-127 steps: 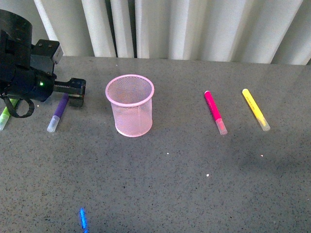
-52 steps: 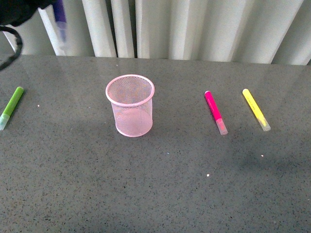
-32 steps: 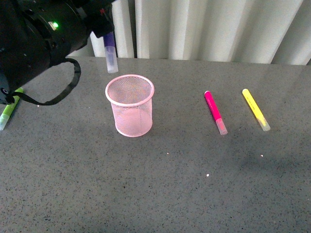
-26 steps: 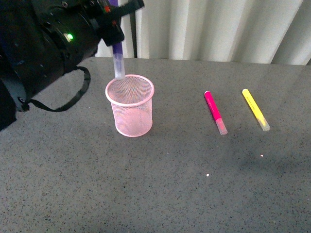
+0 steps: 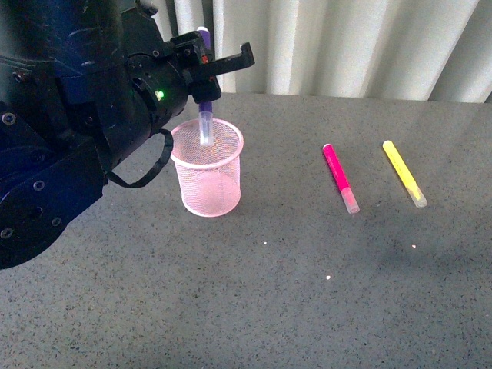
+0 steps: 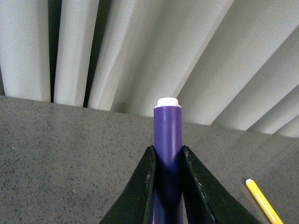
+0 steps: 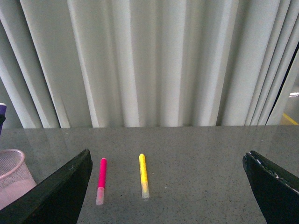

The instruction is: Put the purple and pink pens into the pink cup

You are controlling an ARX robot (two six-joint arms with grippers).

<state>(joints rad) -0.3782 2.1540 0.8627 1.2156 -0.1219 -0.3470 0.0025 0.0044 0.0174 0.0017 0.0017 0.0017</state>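
Note:
My left gripper is shut on the purple pen and holds it upright over the pink cup. The pen's clear cap points down and dips just inside the cup's rim. In the left wrist view the purple pen stands clamped between the two black fingers of the left gripper. The pink pen lies flat on the grey table to the right of the cup. My right gripper is open, wide apart above the table, with the pink pen and the pink cup ahead of it.
A yellow marker lies on the table just right of the pink pen, roughly parallel to it; it also shows as the yellow marker in the right wrist view. White curtain folds hang behind the table's far edge. My bulky left arm covers the table's left side.
My left gripper lifted the purple pen off the table at the left, carried it right over the cup and lowered its cap end into the cup's mouth.

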